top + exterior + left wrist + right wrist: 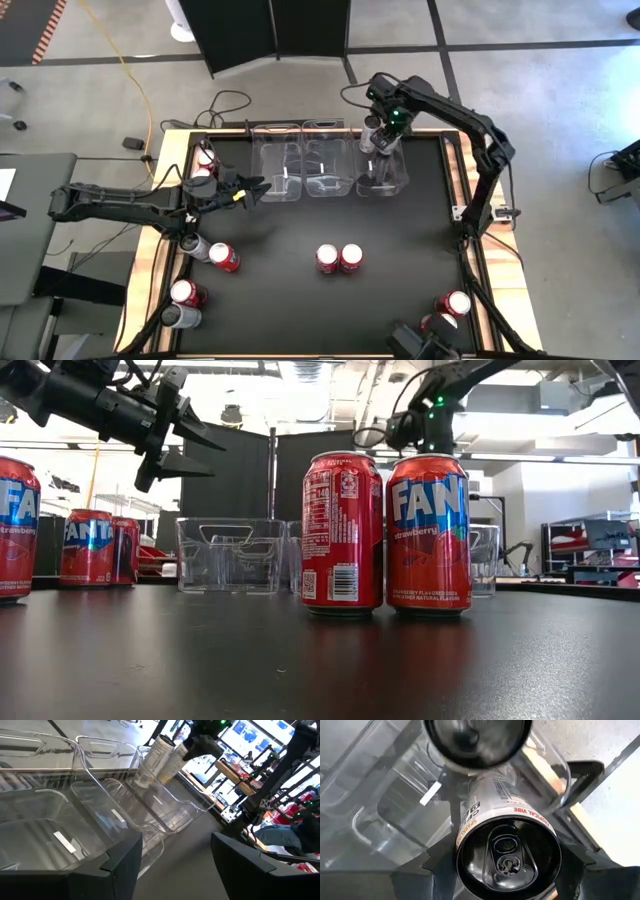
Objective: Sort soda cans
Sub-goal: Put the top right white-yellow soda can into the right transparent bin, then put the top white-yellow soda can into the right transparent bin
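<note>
Silver sparkling-water can (pixel 507 851) sits clamped between the right gripper's (pixel 374 141) fingers above the rightmost clear bin (pixel 384 172); two red Fanta strawberry cans (pixel 386 532) stand mid-table; the left gripper (pixel 246 191), fingers spread and empty, hovers beside the leftmost bin (pixel 278 165).

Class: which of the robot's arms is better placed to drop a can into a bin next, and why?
The right. Its gripper already holds a silver can above the rightmost bin; the left gripper is open and empty.

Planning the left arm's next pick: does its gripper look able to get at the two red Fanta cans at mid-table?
Probably yes: left gripper is open and empty, with bare table between it and the Fanta cans.
</note>
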